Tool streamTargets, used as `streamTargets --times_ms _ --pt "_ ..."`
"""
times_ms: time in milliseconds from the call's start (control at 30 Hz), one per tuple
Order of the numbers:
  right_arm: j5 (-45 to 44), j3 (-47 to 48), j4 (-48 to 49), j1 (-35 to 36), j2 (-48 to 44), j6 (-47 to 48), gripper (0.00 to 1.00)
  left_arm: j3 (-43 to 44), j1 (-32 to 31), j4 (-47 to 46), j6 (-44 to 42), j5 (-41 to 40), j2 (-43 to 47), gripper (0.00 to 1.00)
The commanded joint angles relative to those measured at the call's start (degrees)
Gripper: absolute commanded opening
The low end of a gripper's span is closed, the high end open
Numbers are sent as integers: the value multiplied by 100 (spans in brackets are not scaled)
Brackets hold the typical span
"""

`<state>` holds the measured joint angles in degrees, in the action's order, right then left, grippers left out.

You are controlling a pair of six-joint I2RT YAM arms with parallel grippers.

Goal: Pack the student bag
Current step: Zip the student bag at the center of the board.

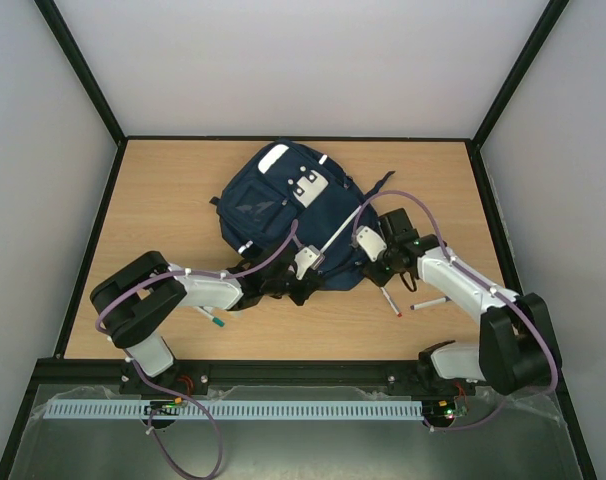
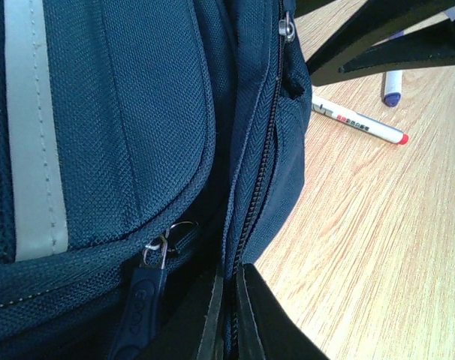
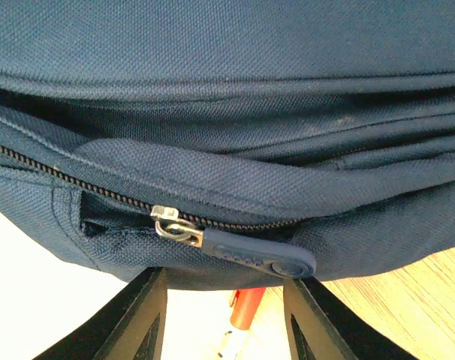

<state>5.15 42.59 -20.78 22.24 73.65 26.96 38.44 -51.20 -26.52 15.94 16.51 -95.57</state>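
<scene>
The navy student bag lies in the middle of the table. My left gripper is at the bag's near edge. In the left wrist view the left gripper is shut on the fabric seam beside a closed zipper line, with a dark zipper pull hanging to its left. My right gripper is at the bag's right side. In the right wrist view the right gripper stands open just below a blue rubber zipper pull, and nothing is between its fingers.
A red-capped pen and a second pen lie on the wood right of the bag. A green-tipped pen lies by the left arm. The red-capped pen also shows under the right gripper. Pale walls border the table.
</scene>
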Motion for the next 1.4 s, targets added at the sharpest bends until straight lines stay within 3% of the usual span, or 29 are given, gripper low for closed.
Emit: streamTargets --times_ms 0,433,700,1367 --pt "272 392 -476 -33 275 -123 44 97 -5 -28 23 96 118 6" --pt "596 758 -799 -271 686 15 47 76 -7 -37 -3 139 100 6" --pt "1343 839 -1229 -268 809 298 30 51 -9 -15 -57 82 92 6" --pt "1444 880 -1424 -282 782 269 1 61 -7 -10 -68 91 54 6"
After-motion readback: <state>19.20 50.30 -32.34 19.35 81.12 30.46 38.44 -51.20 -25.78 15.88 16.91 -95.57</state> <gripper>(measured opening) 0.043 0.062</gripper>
